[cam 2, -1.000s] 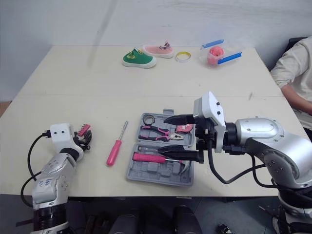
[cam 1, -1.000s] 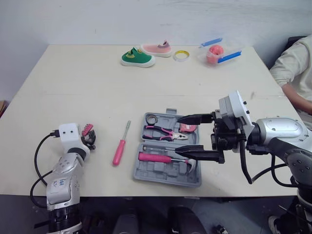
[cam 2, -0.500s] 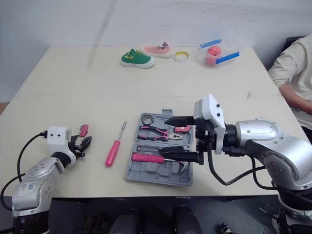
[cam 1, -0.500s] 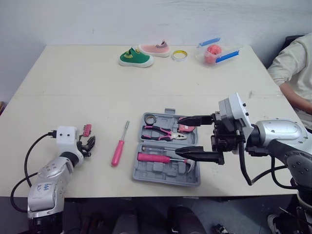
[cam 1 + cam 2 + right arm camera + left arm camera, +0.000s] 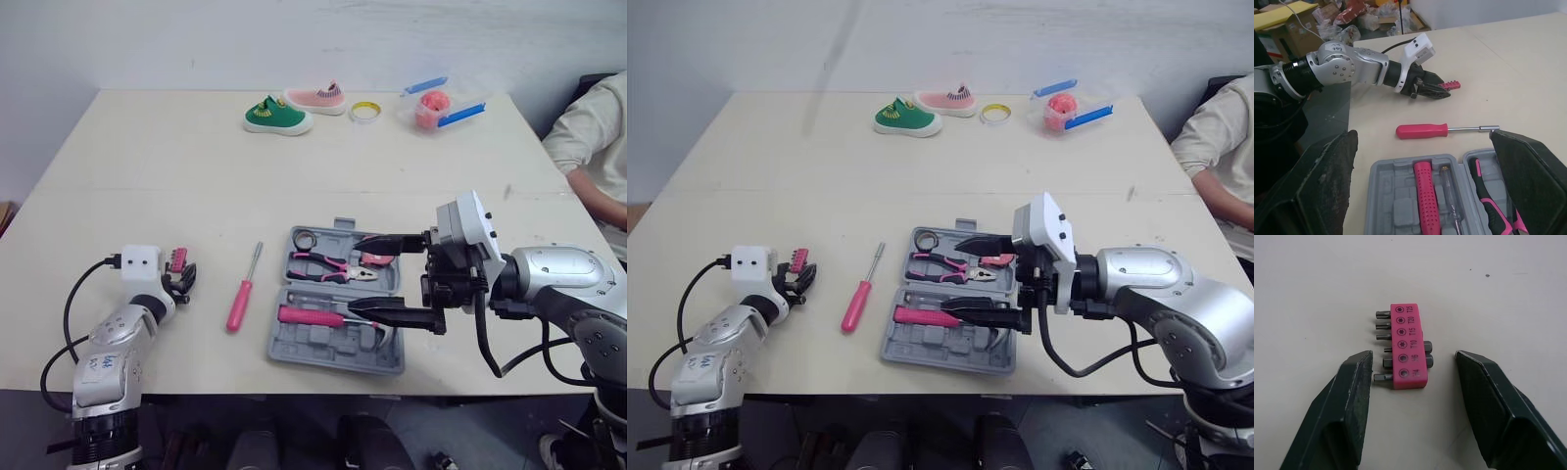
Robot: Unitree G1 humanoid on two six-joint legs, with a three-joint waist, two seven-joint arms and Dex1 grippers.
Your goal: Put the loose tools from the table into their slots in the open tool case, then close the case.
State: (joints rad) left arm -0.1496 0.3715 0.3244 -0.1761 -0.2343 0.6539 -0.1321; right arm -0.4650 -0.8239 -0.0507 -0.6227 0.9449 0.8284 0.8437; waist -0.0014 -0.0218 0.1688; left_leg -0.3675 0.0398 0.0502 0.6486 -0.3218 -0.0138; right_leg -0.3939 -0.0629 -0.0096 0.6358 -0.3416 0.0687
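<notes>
A pink bit holder with several bits lies flat on the table near the front left. My left gripper is open at table level, one finger on each side of the holder's near end without touching it. A pink-handled screwdriver lies loose between the holder and the open grey tool case. In the case sit a pink-handled hammer and pink-and-black pliers. My right gripper hangs wide open and empty over the right part of the case.
At the far edge of the table are a green shoe, a pink shoe, a roll of tape and a clear container holding something pink. A person's sleeve reaches in at the right edge.
My left arm swung outward and came back, with its gripper staying at the bit holder. The right gripper stayed in place over the case. The camera shifted a little.
</notes>
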